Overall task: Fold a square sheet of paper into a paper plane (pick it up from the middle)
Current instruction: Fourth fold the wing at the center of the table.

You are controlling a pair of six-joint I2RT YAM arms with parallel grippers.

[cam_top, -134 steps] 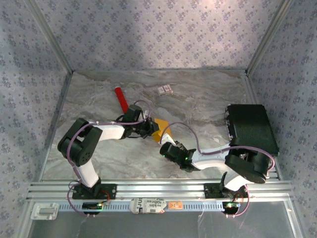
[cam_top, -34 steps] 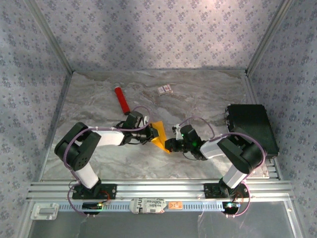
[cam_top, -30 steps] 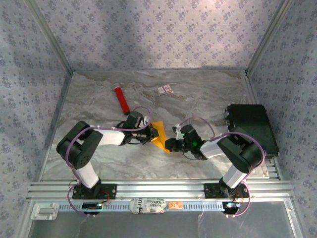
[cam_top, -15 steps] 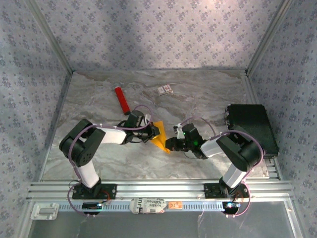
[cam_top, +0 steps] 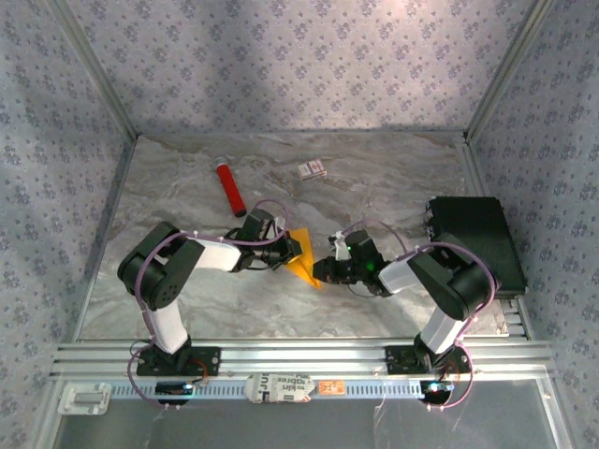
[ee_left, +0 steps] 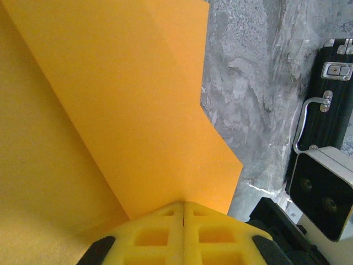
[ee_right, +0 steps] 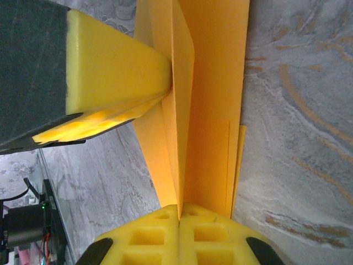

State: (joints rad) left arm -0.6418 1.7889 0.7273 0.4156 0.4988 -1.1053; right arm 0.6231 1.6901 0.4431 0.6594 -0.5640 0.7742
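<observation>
Left hand: the left hand (ee_left: 183, 205) has its yellow pads pressed together, pushing against the face of the paper plane (cam_top: 302, 257).
Right hand: the right hand (ee_right: 179, 207) is closed narrow on the same paper, with an upright folded layer between its pads.
Place: the paper is held between the two hands in the middle of the top view, just over the counter (cam_top: 374, 187).
Surface: grey marbled counter; red tube (cam_top: 229, 188) and small white card (cam_top: 313, 169) in the upper part, black case (cam_top: 475, 241) at the right.
Room: flowered wallpaper walls (cam_top: 299, 65).
Change: some seconds ago the right arm lay low and its hand was lower in the frame; now it is folded and the hand is at the paper.
Direction: the long axis is nearly vertical in the top view, with the narrow tip toward the lower edge.
</observation>
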